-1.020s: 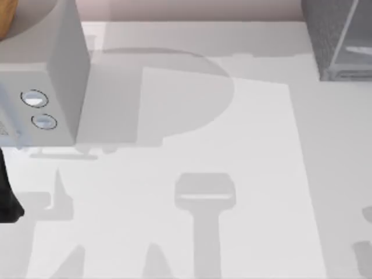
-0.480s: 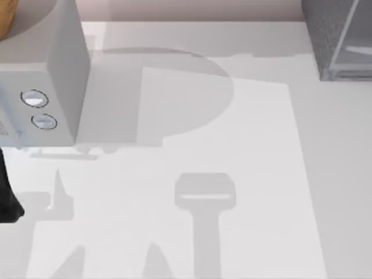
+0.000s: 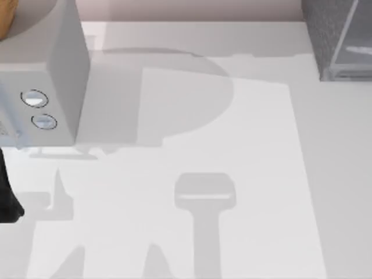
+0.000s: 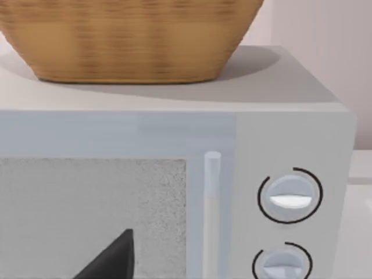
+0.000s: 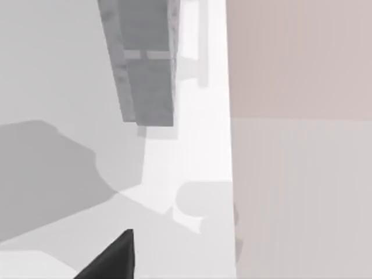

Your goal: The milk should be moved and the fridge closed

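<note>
On the table [image 3: 244, 174] as seen from above, the fridge [image 3: 332, 36] stands far off at about 1 o'clock, in the back right corner. Its dark speckled side faces the middle of the table, and a paler smooth panel lies just to the right of that side. I cannot tell from here whether its door is open or closed.

At about 10 o'clock stands a light grey microwave [image 3: 55, 81] with two round dials [image 3: 35, 99] on its front, one above the other. A woven basket [image 4: 128, 40] sits on its roof. Fridge and microwave are well apart, with bare white tabletop between them crossed by soft grey shadows.

My left arm [image 3: 7, 197] shows as a dark shape at the table's edge near 8 o'clock, in front of the microwave. My left claw [image 4: 110, 258] is up close to the microwave's front, facing its speckled window, with the upright pale handle [image 4: 210, 215] and the dials beside that window. I cannot tell whether this claw is apart or together.

My right claw [image 5: 110, 258] hangs over the white tabletop, with the fridge farther off and a pinkish wall [image 5: 302, 58] running along the table's edge. I cannot tell its state either.
</note>
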`<action>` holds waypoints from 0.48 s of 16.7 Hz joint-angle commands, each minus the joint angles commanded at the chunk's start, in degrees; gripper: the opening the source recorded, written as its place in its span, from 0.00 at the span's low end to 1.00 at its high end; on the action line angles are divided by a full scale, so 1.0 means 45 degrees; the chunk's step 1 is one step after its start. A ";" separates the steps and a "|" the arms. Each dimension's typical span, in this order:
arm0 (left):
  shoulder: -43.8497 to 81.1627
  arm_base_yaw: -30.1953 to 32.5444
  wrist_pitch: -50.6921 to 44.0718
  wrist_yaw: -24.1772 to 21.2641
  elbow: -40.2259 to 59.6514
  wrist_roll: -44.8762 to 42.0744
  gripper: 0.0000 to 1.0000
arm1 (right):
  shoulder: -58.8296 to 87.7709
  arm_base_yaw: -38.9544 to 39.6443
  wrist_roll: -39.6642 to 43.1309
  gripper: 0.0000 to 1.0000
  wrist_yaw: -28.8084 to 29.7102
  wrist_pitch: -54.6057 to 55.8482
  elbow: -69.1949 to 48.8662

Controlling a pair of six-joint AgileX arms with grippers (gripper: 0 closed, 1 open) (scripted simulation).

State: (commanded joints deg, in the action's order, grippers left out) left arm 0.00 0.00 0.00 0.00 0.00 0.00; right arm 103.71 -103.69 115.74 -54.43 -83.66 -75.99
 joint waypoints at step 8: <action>0.0000 0.0000 0.0000 0.0000 0.0000 0.0000 1.00 | -0.0011 0.0452 -0.0365 1.00 0.0205 0.0343 0.0016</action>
State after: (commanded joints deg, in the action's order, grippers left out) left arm 0.00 0.00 0.00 0.00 0.00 0.00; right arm 103.65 -101.66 114.10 -53.50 -82.12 -75.92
